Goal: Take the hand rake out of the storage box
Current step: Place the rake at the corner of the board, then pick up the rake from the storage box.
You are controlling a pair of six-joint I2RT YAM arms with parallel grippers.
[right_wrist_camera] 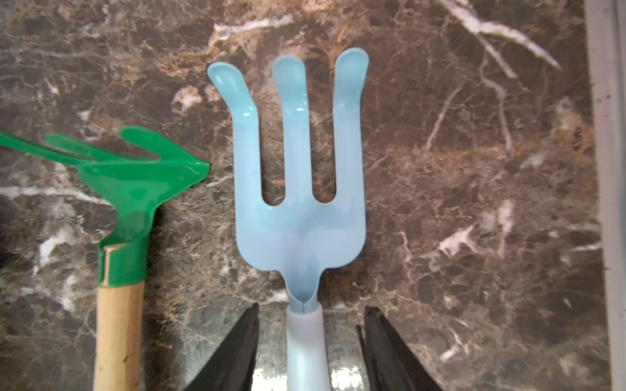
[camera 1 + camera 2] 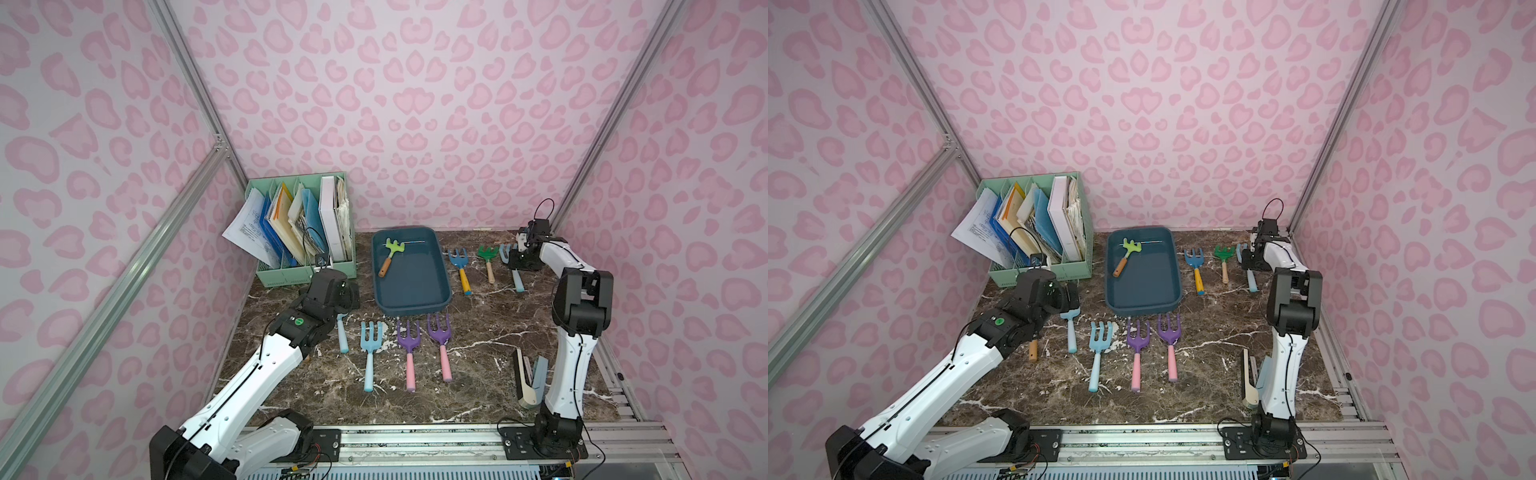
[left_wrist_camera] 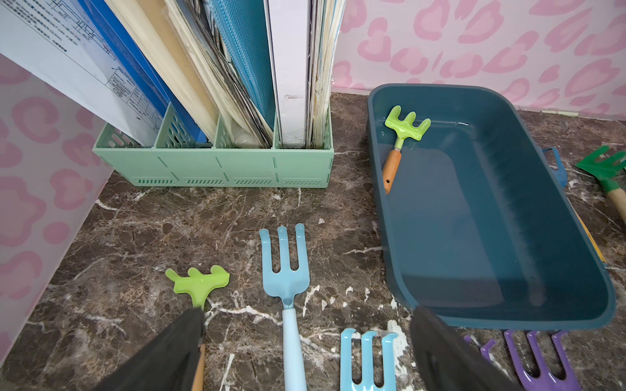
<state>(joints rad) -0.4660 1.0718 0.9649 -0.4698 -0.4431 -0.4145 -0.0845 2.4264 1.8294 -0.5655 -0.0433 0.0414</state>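
— Where do our jaws stand?

— The right jaws are apart, one on each side of the pale handle of a light blue hand fork (image 1: 298, 210). A gap shows on both sides, so we grip nothing there. That fork lies flat on the marble desk (image 1: 474, 152), just beside a dark green rake (image 1: 135, 189). The left jaws are spread wide and empty too, above another light blue fork (image 3: 286, 270) beside the box's near corner.

— And the one we want?

— The lime-green hand rake (image 2: 390, 254) lies on the floor of the storage box (image 2: 411, 309), in the far corner on our left arm's side. Its head points toward the back wall. Its orange-brown wooden handle (image 3: 391, 169) slants forward, with the end close to the side wall.

— How will it handle?

— We judge it small, light and stiff. The glossy head looks slippery and the tines awkward, so we'd take the wooden handle about midway, jaws across it. The nearby wall may crowd one finger, so we'd come straight down and lift before moving sideways. Our left arm is the nearer.
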